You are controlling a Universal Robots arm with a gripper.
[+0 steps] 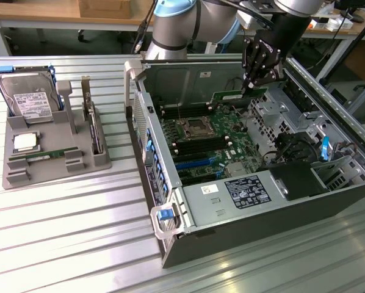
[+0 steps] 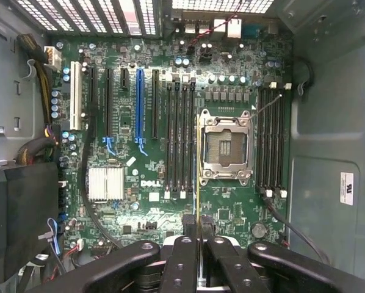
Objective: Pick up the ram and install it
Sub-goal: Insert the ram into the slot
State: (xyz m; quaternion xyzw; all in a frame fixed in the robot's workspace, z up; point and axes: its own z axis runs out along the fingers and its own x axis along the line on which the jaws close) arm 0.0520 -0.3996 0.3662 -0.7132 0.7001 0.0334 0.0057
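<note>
Jaws closed on the ram (image 2: 198, 177), I hold my gripper (image 2: 198, 231) above the motherboard (image 2: 231, 204), the stick edge-on and parallel to the memory slots (image 2: 179, 137) alongside.

The brand name DELL stands in white letters on the green motherboard (image 2: 231, 210), just beside the finned silver heatsink (image 2: 106, 183). A white sticker (image 2: 346, 188) on the grey case wall (image 2: 329, 122) carries a dark mark too small to read. In the exterior view, the black label (image 1: 246, 190) on the power supply (image 1: 222, 207) and the white label (image 1: 33, 105) on the hard drive (image 1: 22, 82) bear print that cannot be made out.
</note>
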